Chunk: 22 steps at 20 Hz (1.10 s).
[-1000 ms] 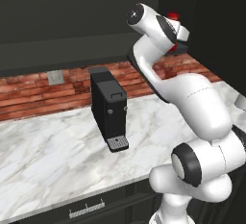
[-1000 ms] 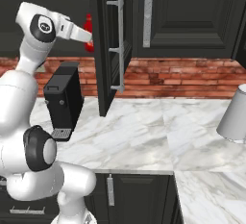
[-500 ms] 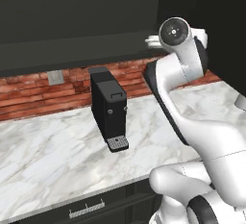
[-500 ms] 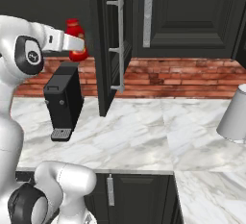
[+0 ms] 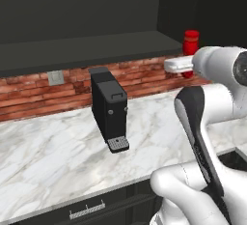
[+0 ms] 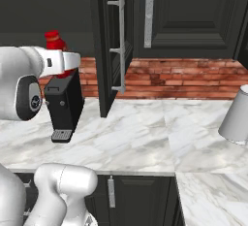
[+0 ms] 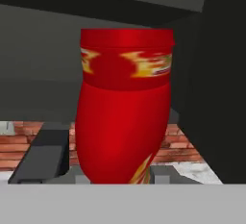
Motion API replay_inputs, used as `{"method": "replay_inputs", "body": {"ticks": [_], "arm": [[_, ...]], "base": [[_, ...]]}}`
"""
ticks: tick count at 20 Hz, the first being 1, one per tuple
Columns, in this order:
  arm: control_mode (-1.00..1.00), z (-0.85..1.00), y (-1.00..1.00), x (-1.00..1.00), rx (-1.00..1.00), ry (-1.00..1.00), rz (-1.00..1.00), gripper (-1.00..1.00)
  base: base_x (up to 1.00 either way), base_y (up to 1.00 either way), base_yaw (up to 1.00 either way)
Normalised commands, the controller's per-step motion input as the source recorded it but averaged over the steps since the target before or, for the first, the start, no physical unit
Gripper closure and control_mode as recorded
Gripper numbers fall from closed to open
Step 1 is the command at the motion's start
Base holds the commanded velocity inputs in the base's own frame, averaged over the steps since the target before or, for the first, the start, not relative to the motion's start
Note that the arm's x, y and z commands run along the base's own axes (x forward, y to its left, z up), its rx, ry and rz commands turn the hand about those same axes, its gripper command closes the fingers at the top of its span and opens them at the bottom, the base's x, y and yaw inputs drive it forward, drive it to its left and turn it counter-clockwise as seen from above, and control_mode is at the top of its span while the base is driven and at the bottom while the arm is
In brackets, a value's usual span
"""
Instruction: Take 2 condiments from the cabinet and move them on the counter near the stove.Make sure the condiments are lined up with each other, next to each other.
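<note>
One of the condiments, a rounded red bottle (image 7: 122,122) with a red cap (image 5: 191,36), hangs in the air in front of the dark cabinet shelf (image 5: 96,50). My gripper (image 7: 122,180) is shut on its lower body, with the white hand (image 5: 178,64) in front of it. In the right base view the red bottle (image 6: 54,40) shows above the hand (image 6: 63,60), left of the open cabinet door (image 6: 109,45). The bottle is well above the marble counter (image 5: 48,151). The stove is out of view.
A tall black coffee machine (image 5: 110,108) stands on the counter below and left of the bottle; it also appears under the hand (image 6: 65,104). A grey tilted cylinder (image 6: 235,121) sits at the far right. A brick backsplash with an outlet (image 5: 55,77) runs behind.
The arm has swung round and the hand has carried the red bottle away from the cabinet door and a little lower. The coffee machine has stayed put.
</note>
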Motion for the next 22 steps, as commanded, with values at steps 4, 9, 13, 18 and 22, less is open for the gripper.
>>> {"method": "replay_inputs", "body": {"ticks": [4, 9, 13, 18, 22], "arm": [[-1.0, 0.06, 0.0, -0.64, 0.02, -0.01, 0.35, 1.0], [-1.0, 0.03, 0.0, -0.57, 0.0, 0.0, 0.26, 1.0], [-1.0, 0.0, 0.0, -0.38, 0.0, 0.0, 0.08, 1.0], [-1.0, 0.0, 0.0, -0.23, 0.0, 0.0, 0.0, 1.0], [-1.0, 0.0, 0.0, -0.1, 0.0, 0.0, 0.0, 1.0]], "base": [[0.0, 0.0, 0.0], [0.0, 0.0, 0.0], [0.0, 0.0, 0.0], [0.0, 0.0, 0.0], [0.0, 0.0, 0.0]]}}
